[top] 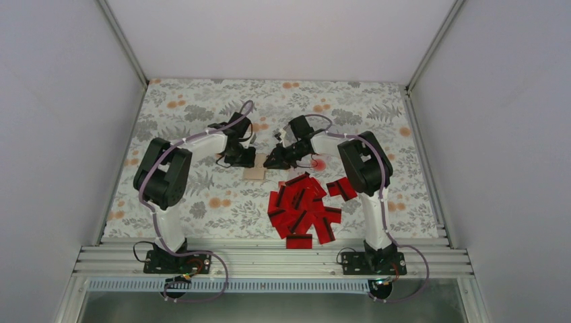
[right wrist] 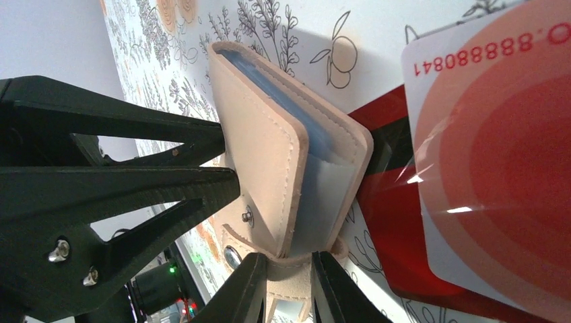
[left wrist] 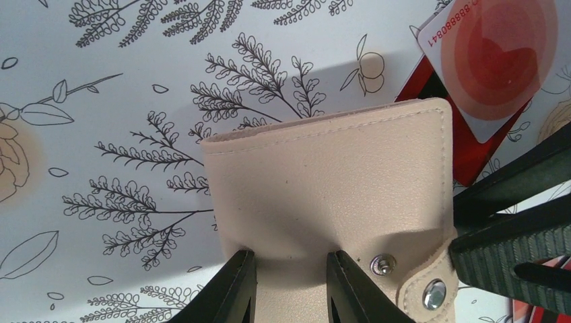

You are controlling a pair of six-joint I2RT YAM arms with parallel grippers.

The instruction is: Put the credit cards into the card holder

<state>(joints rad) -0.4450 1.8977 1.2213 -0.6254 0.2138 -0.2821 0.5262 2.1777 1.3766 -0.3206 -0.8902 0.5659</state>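
We have the left gripper pressing on the card holder mid-frame in the top view, and the right gripper pinching it. The credit cards are heaped lower right of it on the table.

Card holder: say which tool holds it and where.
Both. Left tool presses on the card holder's cover by the snap; right tool pinches its strap side.

We log a beige card holder with silver snaps and pale blue sleeves at the black left claw, a white card with red rings right of the black right claw, red black-striped cards behind it, and white cloth with grey leaves and orange blooms.
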